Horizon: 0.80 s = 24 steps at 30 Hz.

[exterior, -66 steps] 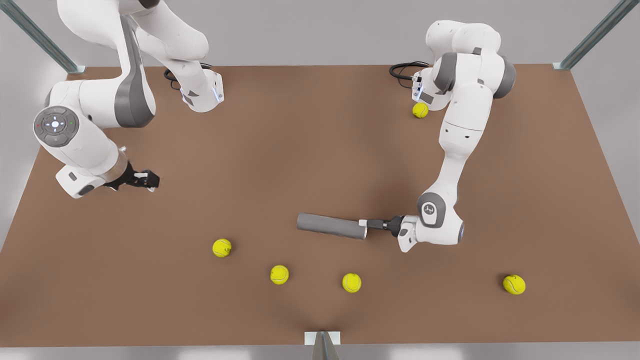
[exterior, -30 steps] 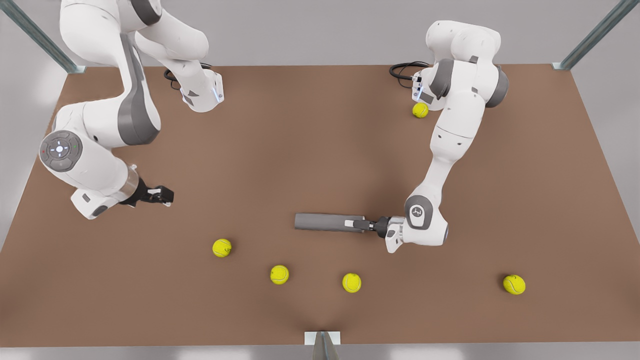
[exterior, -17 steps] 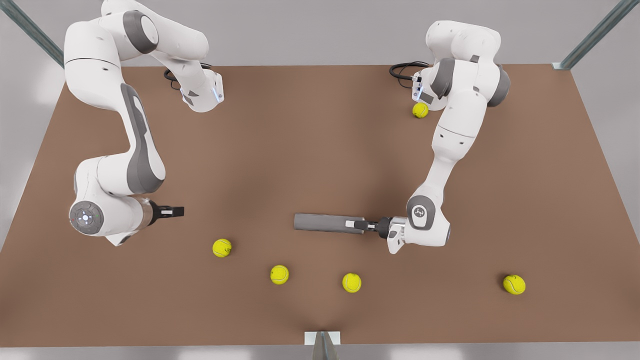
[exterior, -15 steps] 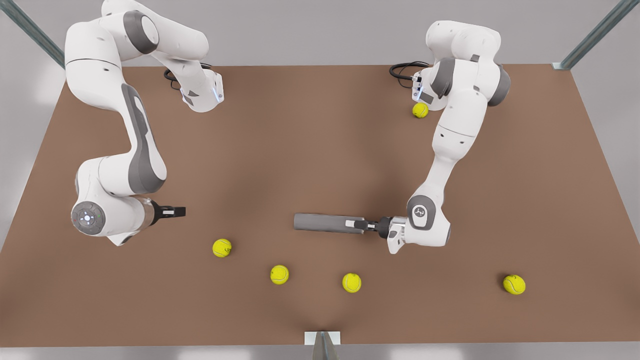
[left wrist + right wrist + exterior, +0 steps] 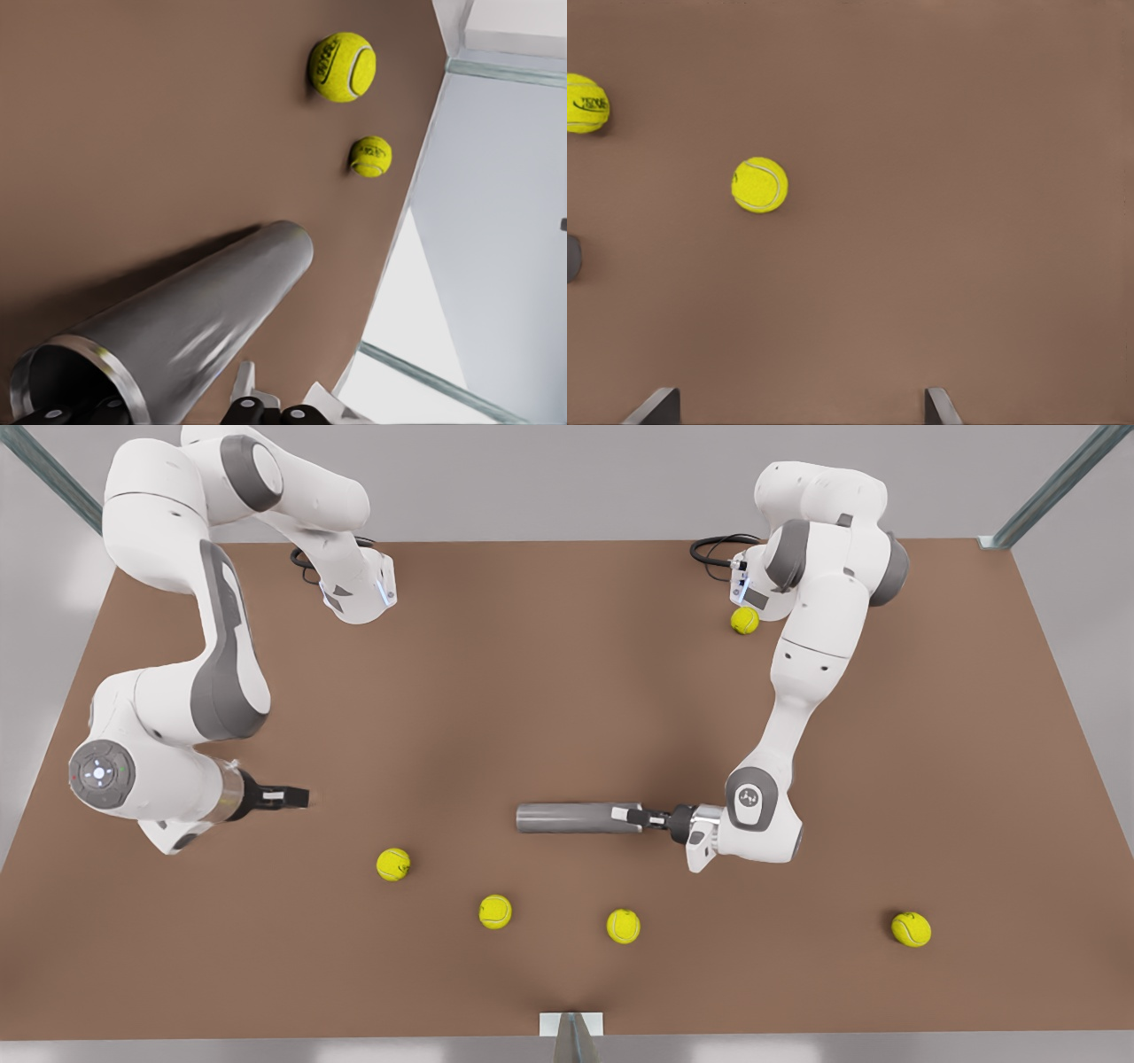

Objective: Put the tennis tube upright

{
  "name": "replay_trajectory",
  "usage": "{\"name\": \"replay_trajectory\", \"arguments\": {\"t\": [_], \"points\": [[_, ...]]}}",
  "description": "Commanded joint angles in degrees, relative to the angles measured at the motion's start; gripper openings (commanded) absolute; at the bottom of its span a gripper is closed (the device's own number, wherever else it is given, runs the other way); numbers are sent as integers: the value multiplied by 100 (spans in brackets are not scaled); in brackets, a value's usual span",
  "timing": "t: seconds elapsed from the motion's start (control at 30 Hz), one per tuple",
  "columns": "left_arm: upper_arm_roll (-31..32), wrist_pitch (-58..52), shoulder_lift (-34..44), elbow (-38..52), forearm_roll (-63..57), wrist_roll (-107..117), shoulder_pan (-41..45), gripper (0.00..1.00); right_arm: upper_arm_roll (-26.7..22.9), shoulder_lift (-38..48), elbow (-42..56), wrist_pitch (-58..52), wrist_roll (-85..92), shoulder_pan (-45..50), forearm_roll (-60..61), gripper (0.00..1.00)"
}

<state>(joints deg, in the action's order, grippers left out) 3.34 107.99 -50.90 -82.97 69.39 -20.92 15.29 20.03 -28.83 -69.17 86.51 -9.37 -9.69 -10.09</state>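
Observation:
The tennis tube [image 5: 567, 817] is a slim grey cylinder lying flat near the table's middle, its silvery rim [image 5: 84, 354] towards the front view's right. My left gripper [image 5: 631, 816] reaches in from that side and is shut on the rim end; the left wrist view looks along the tube [image 5: 195, 328] from there. My right gripper [image 5: 297, 795] hovers low at the front view's left, well away from the tube. It is open, its fingertips [image 5: 656, 405] wide apart with nothing between them.
Yellow tennis balls lie scattered on the brown table [image 5: 549, 673]: three in front of the tube [image 5: 393, 864], [image 5: 495, 911], [image 5: 623, 926], one at the front right [image 5: 911, 929], one by the far arm base [image 5: 744, 621]. Metal posts stand at the table's edges.
The left gripper slid onto the tube's rim end, and the tube turned slightly until it lay level. The right arm swung down and forward, bringing its gripper lower and nearer the balls.

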Motion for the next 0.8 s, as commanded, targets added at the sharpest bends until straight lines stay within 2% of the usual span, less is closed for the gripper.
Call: {"name": "replay_trajectory", "arguments": {"t": [0.0, 0.07, 0.2, 0.37, 0.53, 0.77], "points": [[0, -23, 1, 0, -40, 0, 0, 43, -8, 1, 27, 15, -3, -6, -124, 100], [0, -85, 19, 0, -40, 0, 0, 39, 9, -35, 80, 726, 32, -453, -231, 100], [0, -208, 54, 0, -110, 0, 0, 33, 1, -35, -61, 692, -30, -384, -749, 100], [0, -243, 89, 0, -119, 9, 0, 25, 1, -35, -79, 595, -30, -454, -731, 100], [0, -296, 133, 0, -277, 176, 0, 22, -8, -43, -87, 472, -56, -472, -749, 100], [-17, -419, 335, -9, -400, 431, 0, 21, -17, -43, -79, 516, -56, -516, -670, 100]]}}
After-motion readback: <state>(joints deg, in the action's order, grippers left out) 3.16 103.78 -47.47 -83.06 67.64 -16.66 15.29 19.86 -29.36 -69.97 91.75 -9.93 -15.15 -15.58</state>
